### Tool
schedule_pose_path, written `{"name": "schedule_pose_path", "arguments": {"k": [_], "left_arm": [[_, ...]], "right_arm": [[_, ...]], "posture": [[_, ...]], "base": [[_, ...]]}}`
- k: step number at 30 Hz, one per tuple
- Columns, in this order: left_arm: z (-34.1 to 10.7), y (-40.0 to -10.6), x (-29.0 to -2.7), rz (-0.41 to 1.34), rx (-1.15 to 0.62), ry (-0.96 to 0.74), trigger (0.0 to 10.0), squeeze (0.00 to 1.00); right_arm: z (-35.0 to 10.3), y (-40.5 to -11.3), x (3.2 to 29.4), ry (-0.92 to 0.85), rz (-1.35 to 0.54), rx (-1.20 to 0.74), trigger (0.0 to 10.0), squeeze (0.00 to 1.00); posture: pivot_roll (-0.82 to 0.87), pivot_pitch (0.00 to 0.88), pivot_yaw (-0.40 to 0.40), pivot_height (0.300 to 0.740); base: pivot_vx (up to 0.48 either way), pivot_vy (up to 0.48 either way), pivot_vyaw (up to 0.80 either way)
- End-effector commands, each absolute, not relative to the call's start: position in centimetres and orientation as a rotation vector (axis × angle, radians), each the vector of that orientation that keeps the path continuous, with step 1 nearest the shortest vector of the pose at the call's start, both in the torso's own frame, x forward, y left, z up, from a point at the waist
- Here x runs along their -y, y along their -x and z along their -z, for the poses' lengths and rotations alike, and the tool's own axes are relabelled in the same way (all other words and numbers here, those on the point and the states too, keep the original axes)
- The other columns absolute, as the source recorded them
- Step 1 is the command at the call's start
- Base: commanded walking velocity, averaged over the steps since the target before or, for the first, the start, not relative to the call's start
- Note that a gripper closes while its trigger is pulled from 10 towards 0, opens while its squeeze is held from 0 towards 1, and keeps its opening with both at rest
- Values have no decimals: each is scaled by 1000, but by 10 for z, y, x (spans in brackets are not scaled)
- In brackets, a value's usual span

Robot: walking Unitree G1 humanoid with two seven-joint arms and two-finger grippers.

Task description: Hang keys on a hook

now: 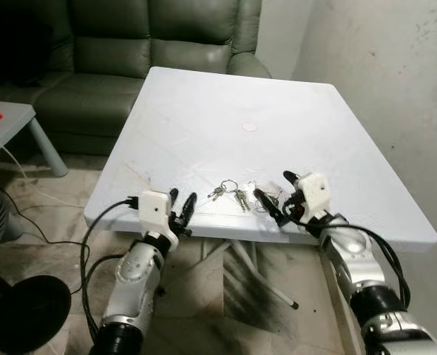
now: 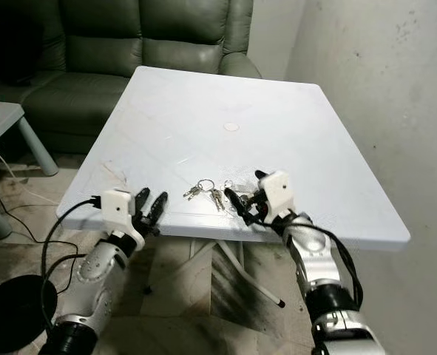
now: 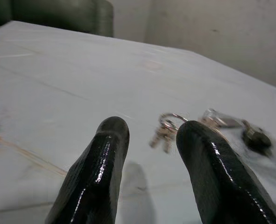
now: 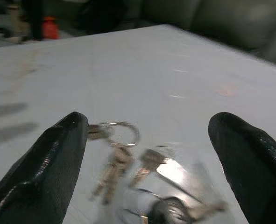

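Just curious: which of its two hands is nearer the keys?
The right hand, fingers spread wide right beside the keys. The left hand waits farther off at the table edge.

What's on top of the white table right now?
On the white table, only the bunch of keys lies near the front edge, with the open right gripper around its right end. The keys' far side is partly hidden behind the right gripper's fingers.
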State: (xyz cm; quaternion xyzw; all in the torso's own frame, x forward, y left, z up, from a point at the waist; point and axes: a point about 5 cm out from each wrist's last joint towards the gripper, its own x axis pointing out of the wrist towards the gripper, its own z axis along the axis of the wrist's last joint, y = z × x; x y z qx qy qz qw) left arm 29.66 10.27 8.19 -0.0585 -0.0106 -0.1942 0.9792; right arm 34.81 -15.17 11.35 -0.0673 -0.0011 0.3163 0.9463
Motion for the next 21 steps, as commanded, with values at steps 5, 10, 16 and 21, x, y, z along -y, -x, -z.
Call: {"name": "schedule_pose_path", "arguments": {"k": [5, 10, 16, 21], "left_arm": [[-80, -285, -85, 460, 9, 91, 10000, 0], [-81, -281, -82, 458, 5, 104, 10000, 0], [-80, -275, -82, 452, -9, 106, 10000, 0], [-79, -273, -82, 449, -15, 105, 10000, 0]], "right_arm": [[-123, -356, 142, 120, -786, -24, 10000, 0], [-127, -362, 146, 166, -788, -55, 10000, 0], [-125, -367, 155, 259, -747, -116, 10000, 0], [-121, -368, 161, 305, -722, -177, 10000, 0]], "posture": [[44, 12, -82, 740], [53, 34, -90, 740], [60, 50, -95, 740], [63, 57, -95, 740]], "base": [[0, 0, 0], [0, 0, 0], [0, 0, 0], [0, 0, 0]]}}
